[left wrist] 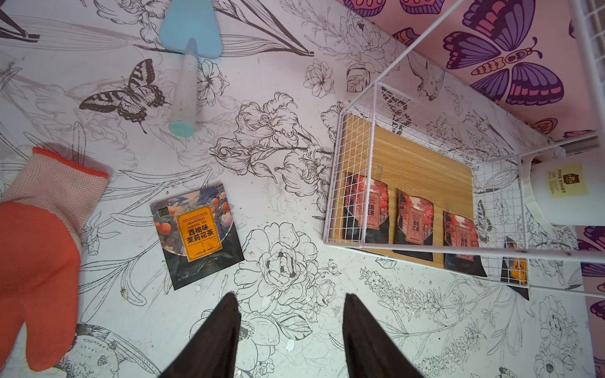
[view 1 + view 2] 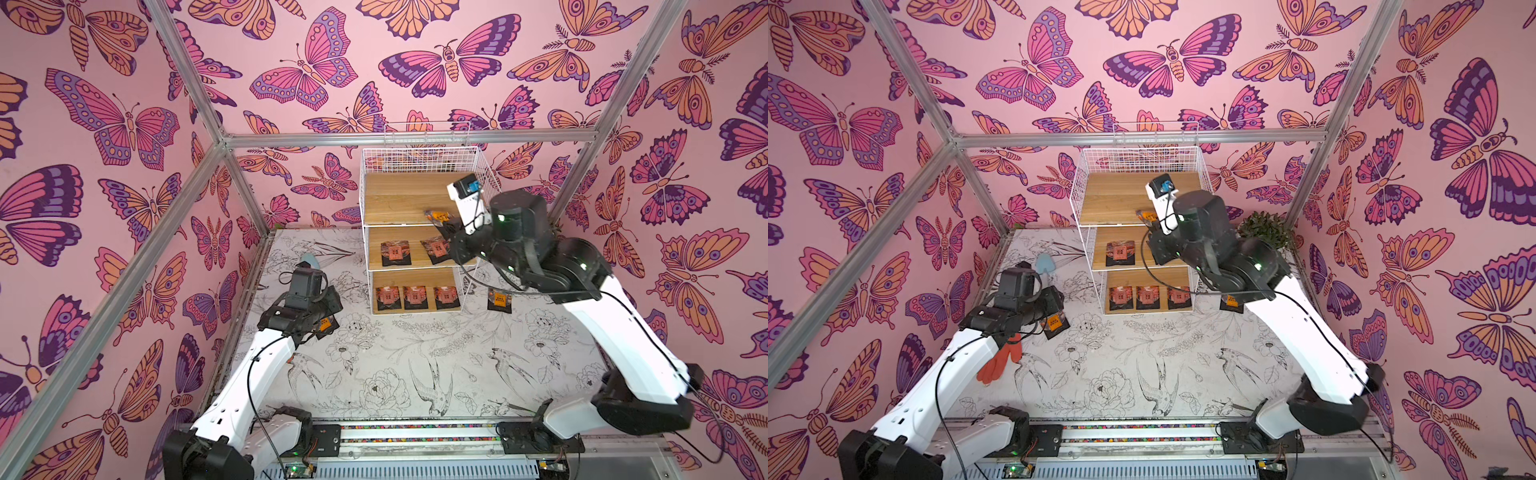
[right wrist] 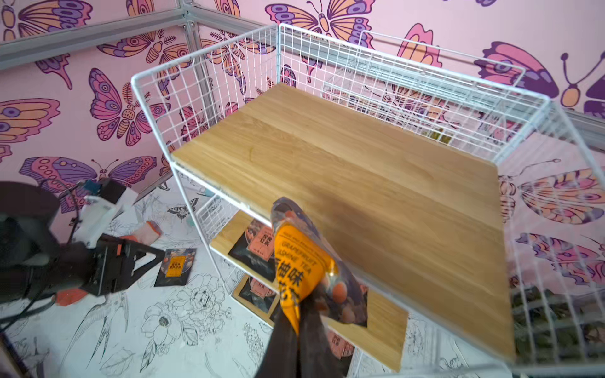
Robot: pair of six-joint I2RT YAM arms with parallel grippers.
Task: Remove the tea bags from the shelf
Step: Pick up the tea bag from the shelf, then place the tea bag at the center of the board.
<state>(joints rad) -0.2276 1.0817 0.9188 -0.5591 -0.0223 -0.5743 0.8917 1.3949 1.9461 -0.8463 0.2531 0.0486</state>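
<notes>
The shelf (image 2: 399, 199) stands at the back of the table, its top board bare. My right gripper (image 3: 306, 304) is shut on an orange-label tea bag (image 3: 294, 258), held crumpled in the air at the top board's front edge (image 2: 436, 216). Two reddish tea bags (image 2: 395, 253) lie on the middle tier and three (image 2: 415, 297) on the bottom tier. One orange-label tea bag (image 2: 500, 300) lies on the table right of the shelf. Another (image 1: 196, 234) lies flat on the table left of it. My left gripper (image 1: 292, 295) hangs open above the table beside that one, holding nothing.
An orange glove (image 2: 1000, 361) lies on the table by the left arm. A blue trowel (image 1: 190, 29) lies further back on the left. A white plant pot (image 1: 563, 189) with a green plant (image 2: 1264, 228) stands right of the shelf. Pink butterfly walls and metal frame posts enclose the table.
</notes>
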